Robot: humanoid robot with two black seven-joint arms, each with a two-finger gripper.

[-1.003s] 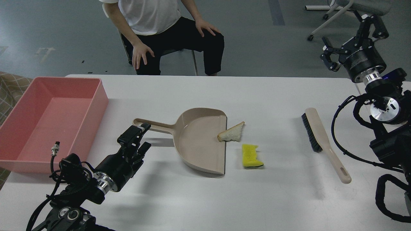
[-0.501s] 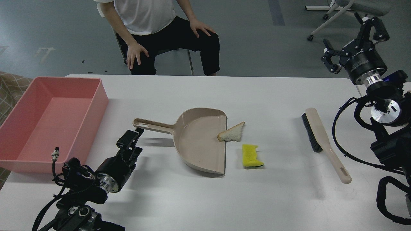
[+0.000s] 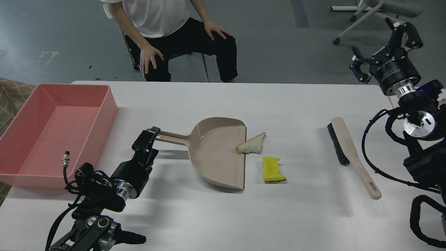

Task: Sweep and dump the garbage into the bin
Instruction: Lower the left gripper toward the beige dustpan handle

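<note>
Since half a second ago, the left gripper (image 3: pixel 150 139) has been shifted up and to the right, so that its tip is now seen over the end of the dustpan handle (image 3: pixel 170 137), where before it lay just short of it. Whether its fingers are parted or closed on the handle cannot be told, as they are viewed end-on and dark. The right gripper (image 3: pixel 385 48), at the upper right of the frame, is held above the floor past the table edge with its fingers spread wide and nothing between them; it has been moved slightly to the right. At the centre of the frame the dustpan (image 3: pixel 216 153) is laid flat on the white table (image 3: pixel 296 216). The bread slice (image 3: pixel 251 144) rests against the dustpan's open edge, and the yellow sponge piece (image 3: pixel 273 169) lies just below and right of it, apart from the dustpan. The pink bin (image 3: pixel 55 132) is placed at the left of the frame. The brush (image 3: pixel 348 153) lies at the right, well apart from the garbage. A seated person (image 3: pixel 174 31) is seen at the top.
</note>
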